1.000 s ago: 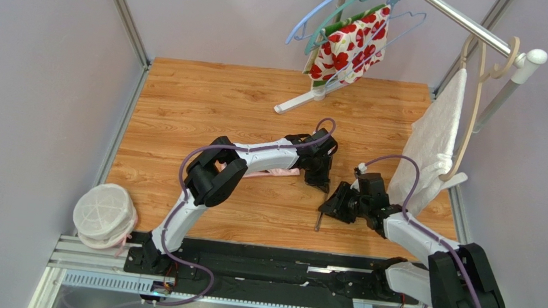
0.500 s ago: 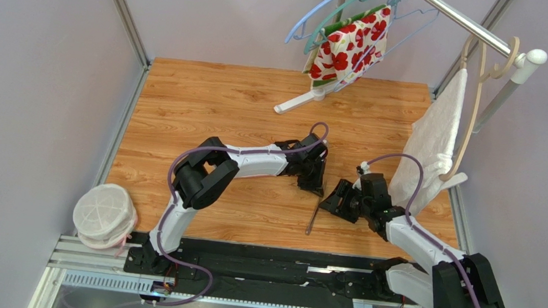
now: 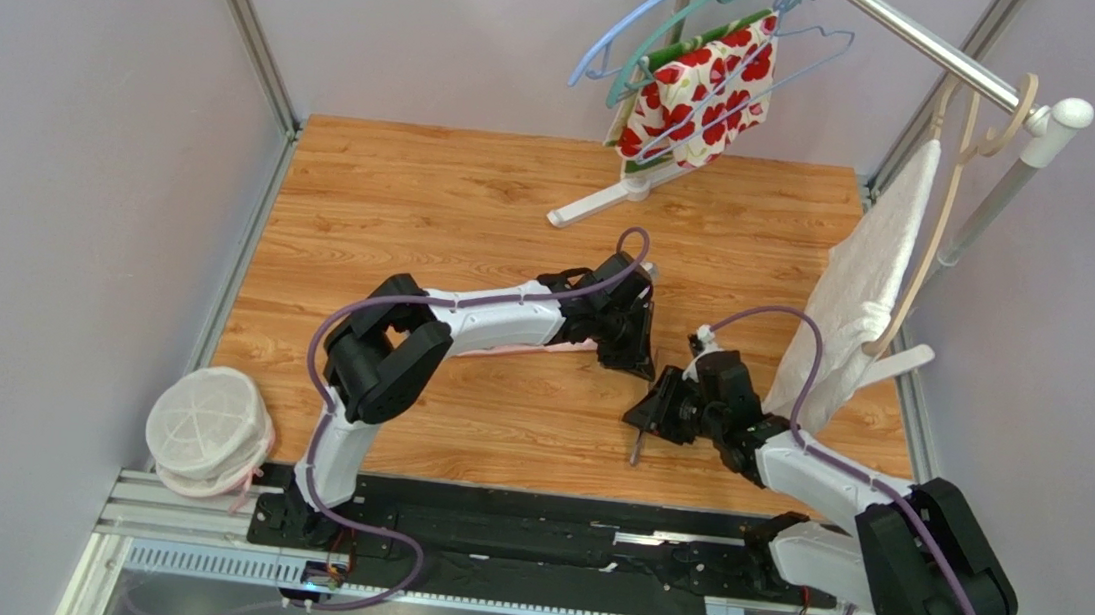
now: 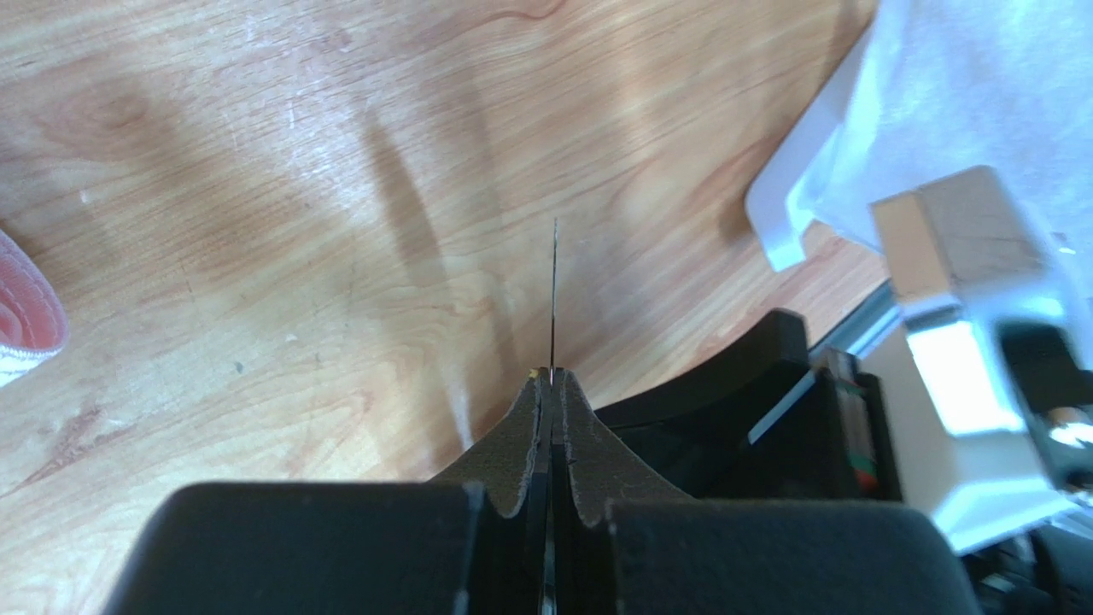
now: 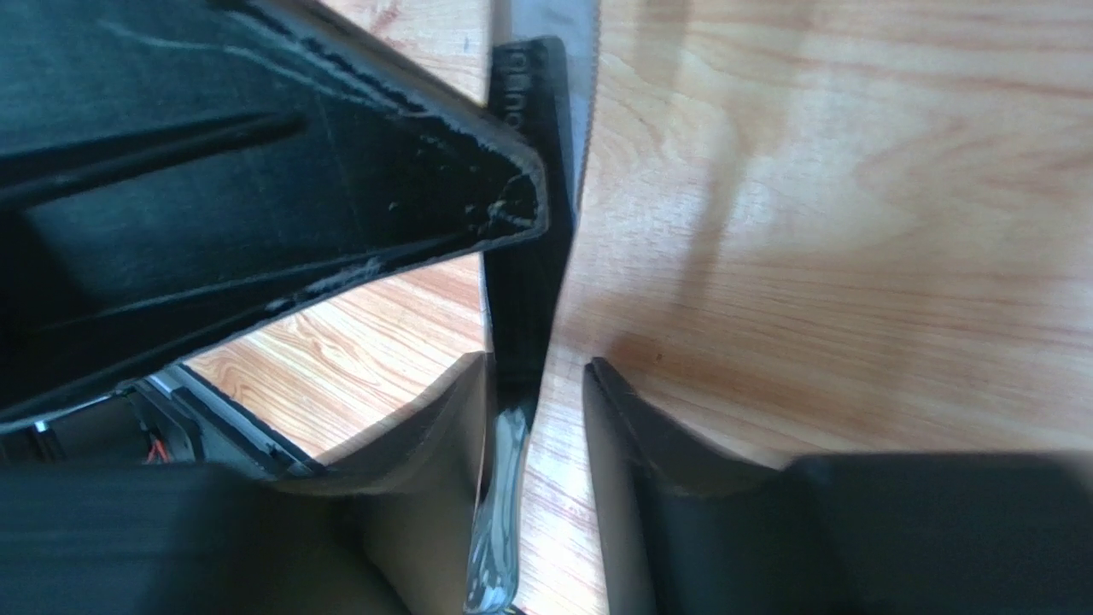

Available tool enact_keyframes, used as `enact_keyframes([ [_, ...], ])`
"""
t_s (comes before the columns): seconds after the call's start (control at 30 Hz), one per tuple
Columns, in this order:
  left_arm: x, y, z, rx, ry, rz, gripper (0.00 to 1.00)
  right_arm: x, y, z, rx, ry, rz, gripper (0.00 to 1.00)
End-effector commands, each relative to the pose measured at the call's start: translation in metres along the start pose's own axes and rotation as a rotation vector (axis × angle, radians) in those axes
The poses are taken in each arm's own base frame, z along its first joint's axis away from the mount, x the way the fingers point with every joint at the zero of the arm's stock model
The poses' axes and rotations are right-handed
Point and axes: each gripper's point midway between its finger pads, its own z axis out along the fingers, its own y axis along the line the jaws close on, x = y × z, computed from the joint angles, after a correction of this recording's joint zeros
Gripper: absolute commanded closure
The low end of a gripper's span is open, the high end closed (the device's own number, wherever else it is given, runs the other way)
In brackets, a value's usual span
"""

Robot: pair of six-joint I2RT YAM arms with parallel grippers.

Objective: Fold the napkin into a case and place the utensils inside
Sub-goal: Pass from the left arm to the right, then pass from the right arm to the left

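Two pincers hovered close over the wood-grain bench (image 3: 368,200). Left pincer (image 4: 552,381) was pinched shut. Right pincer (image 5: 539,372) stood narrowly apart around the silver, slim serrated knife (image 5: 520,308), probably lining up a grip. The light-pink shiny cloth napkin (image 3: 542,348) lay under the left arm.

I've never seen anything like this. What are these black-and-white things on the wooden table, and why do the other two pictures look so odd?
They are two robot arms, a left arm and a right arm, bolted at the near edge of the table, each ending in a two-finger gripper. The wide picture comes from a camera overhead. The close-ups come from cameras on the wrists, looking along the fingers. The left gripper is shut, apparently pinching the thin blade of a knife, seen edge-on. The right gripper is open, its fingers either side of the silver handle. A pink napkin lies partly hidden beneath the left arm.
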Motion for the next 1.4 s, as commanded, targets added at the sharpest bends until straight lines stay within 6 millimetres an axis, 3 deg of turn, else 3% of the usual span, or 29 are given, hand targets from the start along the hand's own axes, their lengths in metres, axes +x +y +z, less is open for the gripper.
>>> enact_keyframes([
  [0.0, -0.023, -0.038, -0.035, 0.111, -0.078, 0.0, 1.0, -0.01, 0.001, 0.004, 0.003, -0.05, -0.008, 0.86],
  [0.03, -0.023, -0.039, -0.037, 0.115, -0.081, 0.004, 1.0, -0.014, 0.006, 0.003, -0.005, -0.052, -0.03, 0.97],
  [0.07, -0.023, -0.037, -0.039, 0.11, -0.082, 0.006, 1.0, -0.015, 0.008, 0.002, -0.011, -0.044, -0.048, 1.0],
  [0.17, -0.021, -0.033, -0.054, 0.105, -0.07, 0.058, 1.0, -0.023, 0.015, -0.006, -0.014, -0.049, -0.155, 1.0],
  [0.23, -0.029, -0.026, -0.079, 0.102, -0.103, 0.1, 0.85, -0.029, 0.023, -0.011, -0.024, -0.056, -0.224, 1.0],
  [0.27, -0.024, -0.01, -0.085, 0.074, -0.108, 0.094, 0.71, -0.04, 0.035, -0.014, -0.054, -0.068, -0.298, 1.0],
  [0.3, -0.037, -0.014, -0.115, 0.104, -0.171, 0.125, 0.68, -0.044, 0.039, -0.015, -0.057, -0.067, -0.327, 1.0],
  [0.33, -0.033, -0.005, -0.129, 0.079, -0.17, 0.126, 0.64, -0.041, 0.038, -0.013, -0.047, -0.031, -0.35, 1.0],
  [0.37, -0.03, 0.005, -0.141, 0.057, -0.174, 0.158, 0.51, -0.052, 0.05, -0.015, -0.071, -0.041, -0.42, 1.0],
  [0.4, -0.033, -0.003, -0.174, 0.079, -0.227, 0.192, 0.47, -0.054, 0.051, -0.014, -0.069, -0.034, -0.452, 1.0],
  [0.43, -0.032, 0.012, -0.191, 0.049, -0.223, 0.18, 0.38, -0.05, 0.054, -0.014, -0.072, -0.009, -0.506, 1.0],
  [0.47, -0.028, 0.008, -0.219, 0.085, -0.234, 0.207, 0.24, -0.055, 0.054, -0.014, -0.056, -0.022, -0.615, 1.0],
  [0.5, -0.027, 0.012, -0.234, 0.097, -0.232, 0.194, 0.22, -0.06, 0.062, -0.016, -0.063, -0.043, -0.669, 1.0],
  [0.53, -0.028, 0.03, -0.249, 0.087, -0.23, 0.141, 0.13, -0.055, 0.081, -0.017, -0.151, -0.049, -0.744, 1.0],
  [0.6, -0.011, 0.016, -0.277, 0.227, -0.19, 0.145, 0.1, -0.068, 0.109, -0.024, -0.192, -0.135, -0.932, 1.0],
  [0.63, -0.003, 0.021, -0.283, 0.249, -0.146, 0.114, 0.1, -0.055, 0.122, -0.025, -0.223, -0.11, -1.017, 1.0],
  [0.7, 0.008, 0.022, -0.3, 0.318, -0.104, 0.089, 0.1, -0.053, 0.133, -0.021, -0.213, -0.088, -1.153, 1.0],
  [0.73, 0.016, 0.024, -0.299, 0.329, -0.087, 0.084, 0.1, -0.053, 0.146, -0.023, -0.214, -0.082, -1.263, 1.0],
  [0.8, 0.026, 0.02, -0.302, 0.375, -0.076, 0.094, 0.11, -0.051, 0.146, -0.015, -0.172, -0.041, -1.351, 1.0],
  [0.83, 0.033, 0.025, -0.298, 0.379, -0.05, 0.079, 0.13, -0.047, 0.157, -0.018, -0.198, -0.031, -1.442, 1.0],
  [0.97, 0.052, 0.03, -0.289, 0.426, 0.013, 0.045, 0.24, -0.035, 0.18, -0.021, -0.255, -0.029, -1.568, 1.0],
  [1.03, 0.057, 0.032, -0.286, 0.443, 0.0, 0.044, 0.24, -0.024, 0.181, -0.02, -0.26, 0.002, -1.603, 1.0],
  [1.2, 0.065, 0.04, -0.288, 0.397, -0.033, 0.046, 0.26, -0.015, 0.175, -0.02, -0.219, 0.026, -1.68, 1.0],
  [1.37, 0.067, 0.044, -0.283, 0.389, -0.002, 0.021, 0.32, -0.009, 0.182, -0.03, -0.227, -0.027, -1.713, 1.0],
])
